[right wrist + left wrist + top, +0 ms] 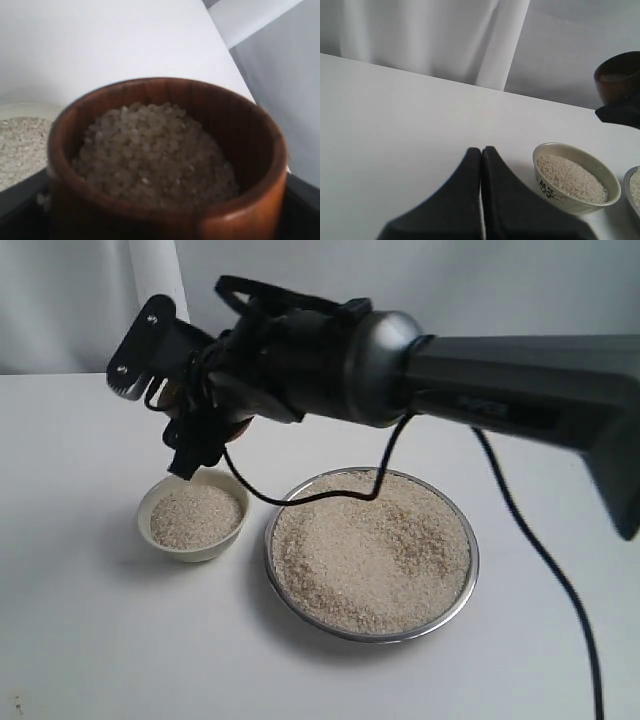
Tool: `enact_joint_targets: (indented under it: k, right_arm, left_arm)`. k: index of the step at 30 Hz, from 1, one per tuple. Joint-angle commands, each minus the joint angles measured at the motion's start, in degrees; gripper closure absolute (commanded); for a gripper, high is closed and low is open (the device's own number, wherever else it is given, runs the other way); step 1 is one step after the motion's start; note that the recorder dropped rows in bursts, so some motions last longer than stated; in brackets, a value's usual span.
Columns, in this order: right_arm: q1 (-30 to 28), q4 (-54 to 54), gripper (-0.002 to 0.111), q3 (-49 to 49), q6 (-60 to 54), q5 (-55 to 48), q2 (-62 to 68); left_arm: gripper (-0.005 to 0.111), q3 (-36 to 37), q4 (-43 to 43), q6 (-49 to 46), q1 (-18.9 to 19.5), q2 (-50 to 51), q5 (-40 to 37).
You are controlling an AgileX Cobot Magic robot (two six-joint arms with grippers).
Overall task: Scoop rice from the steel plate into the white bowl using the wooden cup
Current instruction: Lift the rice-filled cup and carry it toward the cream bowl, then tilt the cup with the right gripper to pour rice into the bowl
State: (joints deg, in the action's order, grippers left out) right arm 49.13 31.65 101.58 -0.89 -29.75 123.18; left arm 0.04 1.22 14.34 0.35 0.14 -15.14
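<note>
In the exterior view, the right gripper [205, 425] clamps a small reddish-brown wooden cup [240, 426] in the air above the far rim of the small cream-white ceramic bowl [190, 550], which sits on the white table [80, 640] just beside the wide, shiny steel plate [472, 570]. The plate is heaped with beige raw rice [370, 550], and the bowl is already well filled. A black cable [300, 498] sags from the arm onto the plate's far edge, and a swing of the wrist could drag it through the grains or nudge the plate. In the left wrist view, the left gripper [481, 160] hangs idle over bare table near the bowl, its dark fingers pressed together on nothing; the cup shows high above and beyond the bowl, off toward its rim and not over its centre, so a pour begun from there may send grains onto the table. In the right wrist view, the cup is level and filled with rice nearly to its lip, dark fingers flanking it on both sides, with a slice of the bowl's rice below. A quick tilt could dump the load faster than the nearly full bowl takes it, and the polished wood may slip in the grip as it turns.
</note>
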Motion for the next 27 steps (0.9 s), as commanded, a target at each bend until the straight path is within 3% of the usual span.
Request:
enact_joint_targets:
  k: [1,9,27]
  right_arm:
    - [2.4,6.0,0.108,6.8,-2.6,-7.8,4.3]
    - [6.4,16.8,0.108,9.1,-6.6,-17.4,9.2]
    - [11.0,34.1,0.108,9.1,-13.7,-27.8,14.1]
  left_arm:
    - [0.107,0.0,-0.2,0.2,-0.4,-0.1,-0.1]
    - [0.107,0.0,-0.2,0.2,-0.4,-0.1,-0.1]
    - [0.107,0.0,-0.2,0.2,-0.4,-0.1,-0.1]
